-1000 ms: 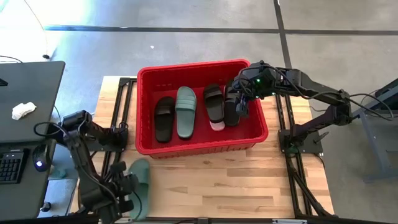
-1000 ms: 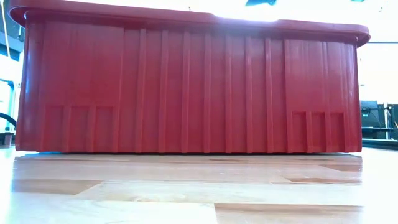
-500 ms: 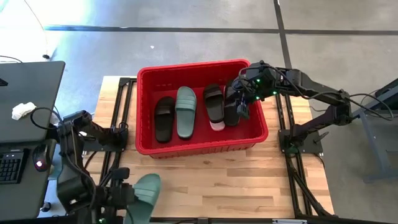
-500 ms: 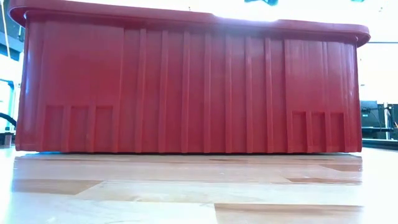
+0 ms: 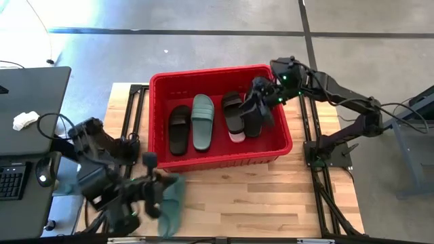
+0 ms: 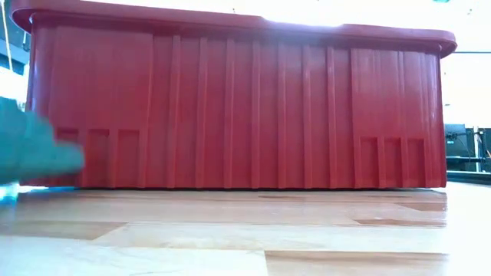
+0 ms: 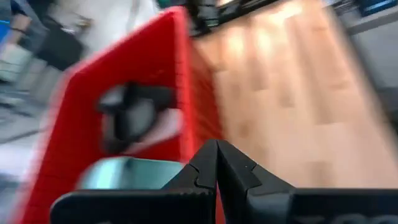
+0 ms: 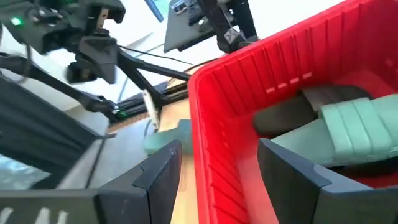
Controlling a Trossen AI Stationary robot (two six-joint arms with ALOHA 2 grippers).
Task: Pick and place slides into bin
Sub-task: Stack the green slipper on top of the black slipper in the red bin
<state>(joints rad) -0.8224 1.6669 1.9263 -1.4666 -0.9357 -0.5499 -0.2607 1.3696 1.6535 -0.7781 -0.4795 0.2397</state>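
The red bin stands mid-table. In it lie a black slide, a sage green slide, a black slide over a pale pink one, and another black slide. My right gripper hangs open and empty over the bin's right part; its wrist view looks over the bin wall. My left gripper is near the table's front left, shut on nothing beside a second sage green slide, which also shows blurred in the low view. My left gripper holds nothing, coming from the table's left. The slide looks turned on edge and is clear of the table.
The bin's near wall fills the low view. Bare wooden tabletop lies between the bin and the near edge. A black desk with a keyboard stands left of the table.
My left gripper has swung from the table's near left corner toward the right and the bin, and the sage green slide has turned on edge and come into the low view. My right gripper has drawn back a little toward the far edge over the bin.
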